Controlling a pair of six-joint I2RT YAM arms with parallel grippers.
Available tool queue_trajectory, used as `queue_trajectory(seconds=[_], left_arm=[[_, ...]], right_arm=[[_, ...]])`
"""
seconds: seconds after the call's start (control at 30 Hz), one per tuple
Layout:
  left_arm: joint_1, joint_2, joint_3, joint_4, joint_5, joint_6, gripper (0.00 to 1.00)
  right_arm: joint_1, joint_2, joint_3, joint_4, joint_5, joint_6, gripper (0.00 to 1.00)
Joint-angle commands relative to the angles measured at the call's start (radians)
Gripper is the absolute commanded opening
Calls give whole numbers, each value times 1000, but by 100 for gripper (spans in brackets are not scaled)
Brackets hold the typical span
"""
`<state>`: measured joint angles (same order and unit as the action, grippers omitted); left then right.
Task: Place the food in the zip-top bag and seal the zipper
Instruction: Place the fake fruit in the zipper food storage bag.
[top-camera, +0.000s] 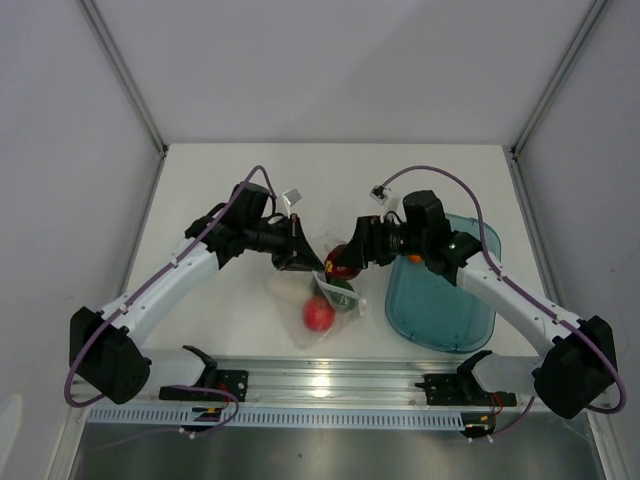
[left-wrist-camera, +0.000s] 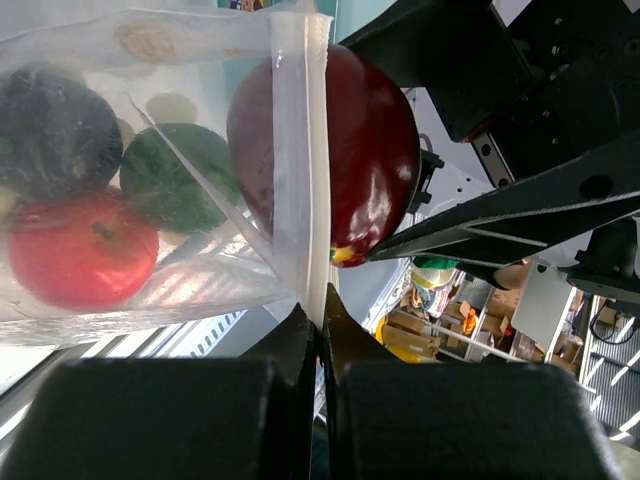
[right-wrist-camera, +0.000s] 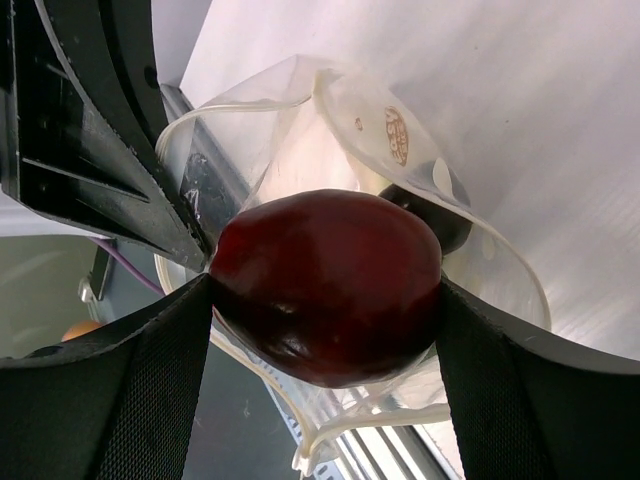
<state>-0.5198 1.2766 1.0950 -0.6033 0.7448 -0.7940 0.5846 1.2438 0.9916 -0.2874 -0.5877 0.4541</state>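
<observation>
A: How many food pieces?
B: Six: one red tomato (left-wrist-camera: 80, 250), one green piece (left-wrist-camera: 180, 175), one dark purple piece (left-wrist-camera: 55, 125), one dark red piece (left-wrist-camera: 350, 150), one orange piece (top-camera: 413, 257), one pale long piece.
A: Containers?
B: One zip-top bag (left-wrist-camera: 230, 285), one teal tray (top-camera: 440, 310).
A: End effectors?
B: Two: left end effector (left-wrist-camera: 318, 318), right end effector (right-wrist-camera: 325, 290).

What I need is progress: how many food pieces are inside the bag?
4: dark purple piece, green piece, pale long piece and red tomato in the bag. The dark red fruit in the right gripper is at its mouth. Others may be hidden.
</observation>
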Motion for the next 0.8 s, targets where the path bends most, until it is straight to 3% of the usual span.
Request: queue_trajectory(seconds=[0.0, 0.03, 0.07, 0.1, 0.17, 0.33, 0.37, 0.77], left_arm=[[0, 3, 46, 16, 24, 15, 1], [-2, 6, 55, 16, 27, 15, 1], [-2, 7, 58, 16, 28, 13, 1], [0, 10, 62, 14, 30, 12, 1], [-2, 10, 62, 19, 31, 9, 0], [-2, -6, 40, 31, 27, -11, 1], [-2, -22, 34, 34, 25, -16, 1], [-3, -49, 22, 30, 21, -30, 1]], right_arm=[[18, 3, 35, -13, 28, -45, 24], [20, 8, 38, -18, 31, -46, 33], [20, 9, 48, -24, 32, -46, 53], [23, 12, 54, -35, 37, -46, 65], [24, 13, 59, -35, 48, -51, 80], [24, 20, 59, -32, 62, -45, 87], [26, 19, 55, -27, 62, -40, 99], [24, 3, 116, -85, 127, -63, 100]])
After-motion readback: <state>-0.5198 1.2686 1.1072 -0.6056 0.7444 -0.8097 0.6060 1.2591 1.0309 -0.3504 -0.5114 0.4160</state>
